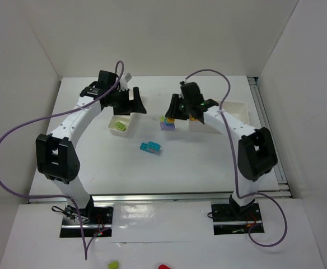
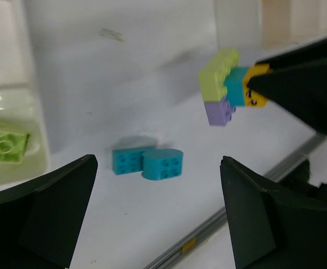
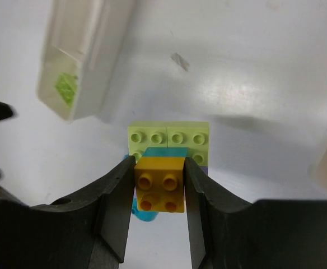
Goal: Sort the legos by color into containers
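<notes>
My right pincer (image 3: 159, 168) was clenched on the yellow brick (image 3: 160, 193), with one finger flat against each side of it. That brick capped a mixed stack. A cyan brick (image 3: 166, 152) sat directly under it, a pale green brick (image 3: 169, 137) lay just ahead of the fingertips, and a purple brick (image 2: 220, 112) was lowest. The stack was clear of the surface (image 1: 197, 162).

My left pincer (image 2: 158, 161) hung released with its jaws wide. A cyan pair (image 1: 150, 147) lay on the surface ahead of it. The left tray (image 1: 112, 124), holding one loose green brick (image 1: 120, 126), was off to its side.

I judged the step in hand to be breaking this stack apart. Next, I reckoned, the left pincer had to come across and brace the lower bricks. The right could then pull the yellow one free and carry it to the right tray (image 1: 239, 107) beside it.
</notes>
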